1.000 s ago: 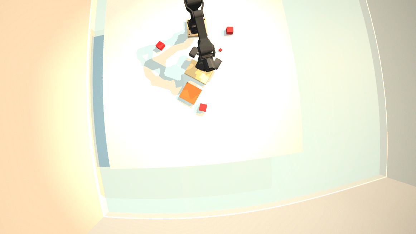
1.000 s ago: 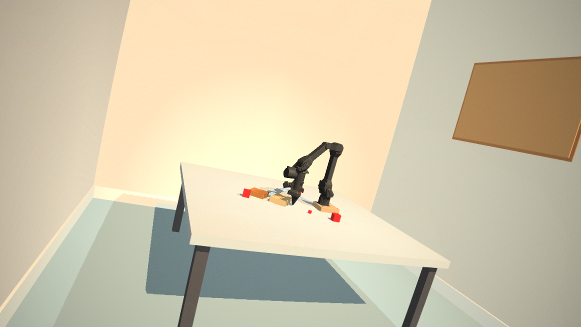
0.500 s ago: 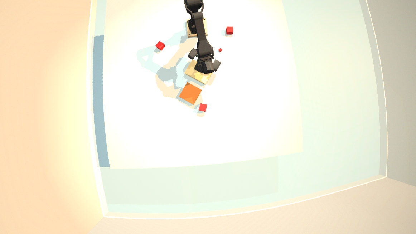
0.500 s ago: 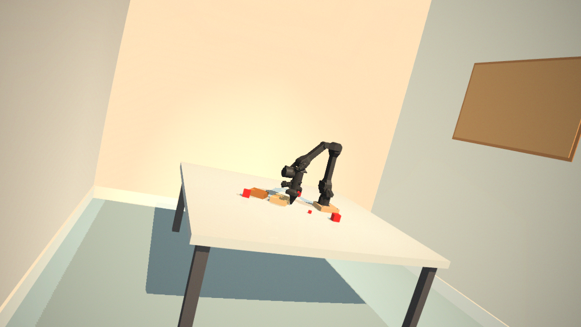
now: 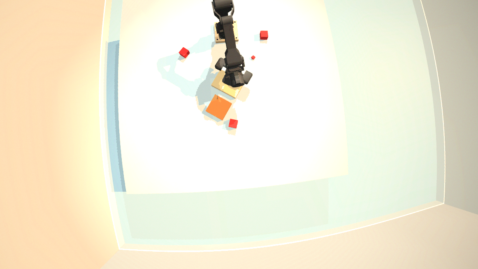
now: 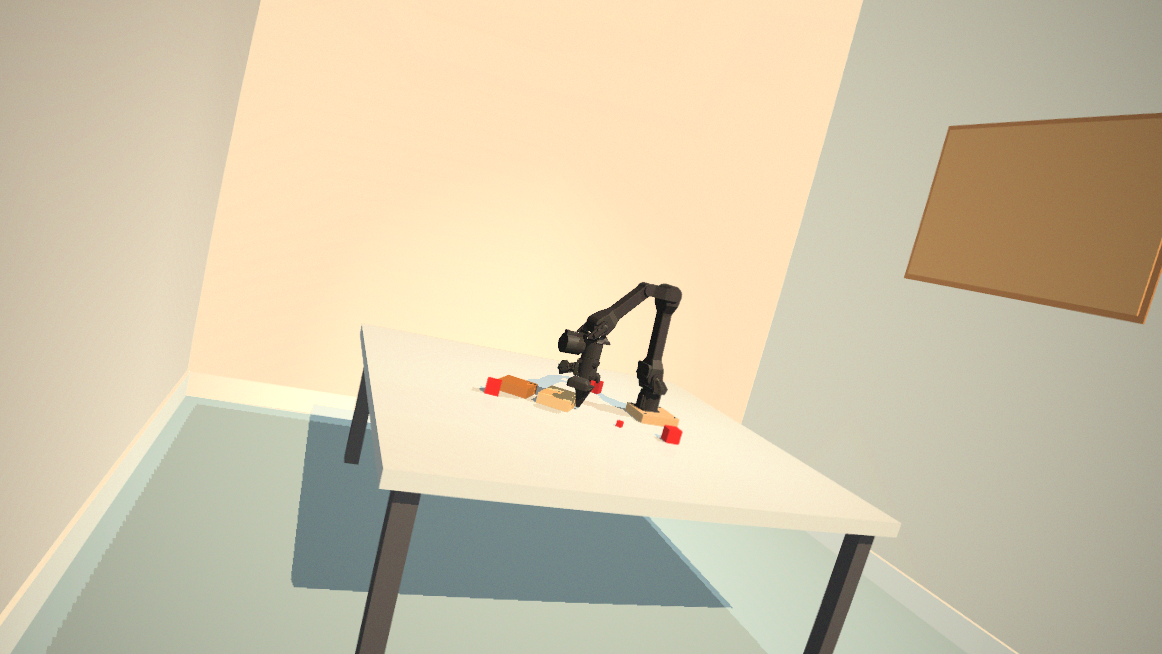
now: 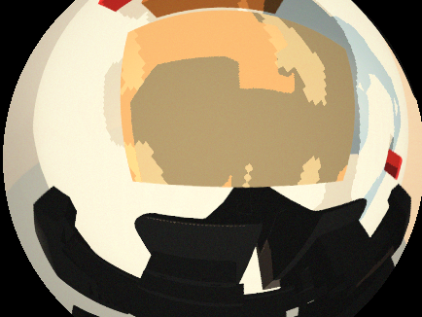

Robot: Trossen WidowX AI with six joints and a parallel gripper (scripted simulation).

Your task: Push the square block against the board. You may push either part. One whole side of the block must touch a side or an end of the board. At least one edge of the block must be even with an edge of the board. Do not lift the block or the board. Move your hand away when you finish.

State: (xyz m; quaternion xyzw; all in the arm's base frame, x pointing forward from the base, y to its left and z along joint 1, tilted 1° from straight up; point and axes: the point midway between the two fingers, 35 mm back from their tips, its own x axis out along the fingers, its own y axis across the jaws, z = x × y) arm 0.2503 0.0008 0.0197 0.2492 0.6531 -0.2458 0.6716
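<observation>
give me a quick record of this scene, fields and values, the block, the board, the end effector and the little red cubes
orange piece: flat square, lying on the table
tan piece: flat, beside the orange one, narrow gap between them
end effector: shut, holding nothing, low at the tan piece's far side from the orange one
red cubes: four; one near the orange piece's corner
task state: sides not yet touching

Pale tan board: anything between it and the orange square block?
Nothing visible. Only a narrow gap separates the pale tan board from the orange square block; the small red cube sits beyond the block.
</observation>
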